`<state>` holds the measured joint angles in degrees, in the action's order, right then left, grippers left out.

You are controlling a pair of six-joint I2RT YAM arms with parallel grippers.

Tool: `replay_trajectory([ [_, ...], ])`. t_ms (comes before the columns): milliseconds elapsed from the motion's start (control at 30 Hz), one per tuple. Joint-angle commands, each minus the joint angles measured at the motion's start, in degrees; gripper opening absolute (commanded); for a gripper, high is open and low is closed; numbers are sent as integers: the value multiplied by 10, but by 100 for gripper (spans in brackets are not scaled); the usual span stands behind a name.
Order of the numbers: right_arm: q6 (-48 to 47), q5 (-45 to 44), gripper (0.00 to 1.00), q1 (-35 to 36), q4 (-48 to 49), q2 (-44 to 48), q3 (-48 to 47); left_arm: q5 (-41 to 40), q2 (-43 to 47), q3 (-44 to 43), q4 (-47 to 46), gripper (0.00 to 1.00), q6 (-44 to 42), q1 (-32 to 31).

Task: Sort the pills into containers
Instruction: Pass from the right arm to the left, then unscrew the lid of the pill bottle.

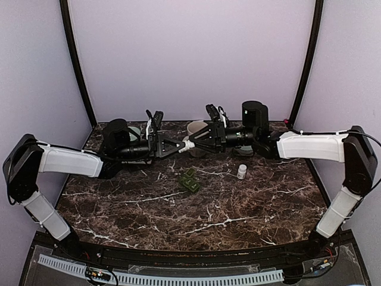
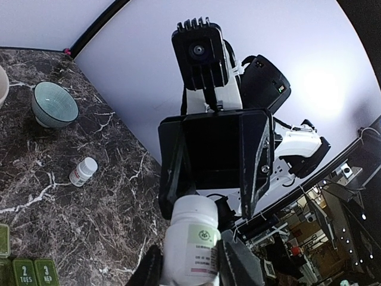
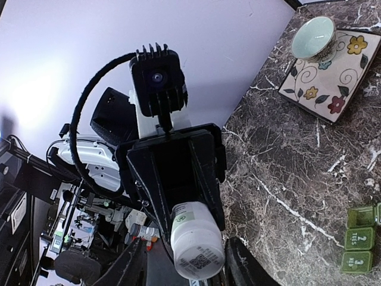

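Observation:
A white pill bottle [image 1: 187,145] with a green-logo label hangs in the air between my two grippers above the back middle of the table. My left gripper [image 1: 182,145] is shut on its body, with a finger pressed on each side [image 2: 190,268]. The bottle's white cap [image 2: 194,210] points at my right gripper [image 1: 193,142]. My right gripper [image 3: 186,263] is open, its fingers standing either side of the cap end [image 3: 199,256] with gaps. A green weekly pill organizer [image 1: 190,180] lies on the marble below. It also shows in the left wrist view [image 2: 24,271] and the right wrist view [image 3: 360,238].
A second small white bottle [image 1: 241,171] stands on the table right of the organizer. A beige cup [image 1: 196,128] sits at the back centre. A teal bowl [image 2: 55,104] lies on the right side. A floral square plate [image 3: 333,80] with a small bowl [image 3: 314,37] lies on the left.

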<state>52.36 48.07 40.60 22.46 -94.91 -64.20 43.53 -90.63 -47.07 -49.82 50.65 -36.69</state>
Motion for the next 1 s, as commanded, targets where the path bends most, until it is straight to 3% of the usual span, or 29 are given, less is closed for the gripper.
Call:
replay_trajectory([
  [0,-19,3,45,1,-16,32,9,32,24,-20,59,20,-55,11],
  [333,-18,-1,48,-11,-53,59,24,97,12,-53,100,16,-112,34],
  [667,-92,-8,49,-13,-186,80,-9,167,-19,-95,131,14,-130,43],
  [967,-79,15,47,-13,-194,55,-48,185,-34,-116,156,14,-142,43],
])
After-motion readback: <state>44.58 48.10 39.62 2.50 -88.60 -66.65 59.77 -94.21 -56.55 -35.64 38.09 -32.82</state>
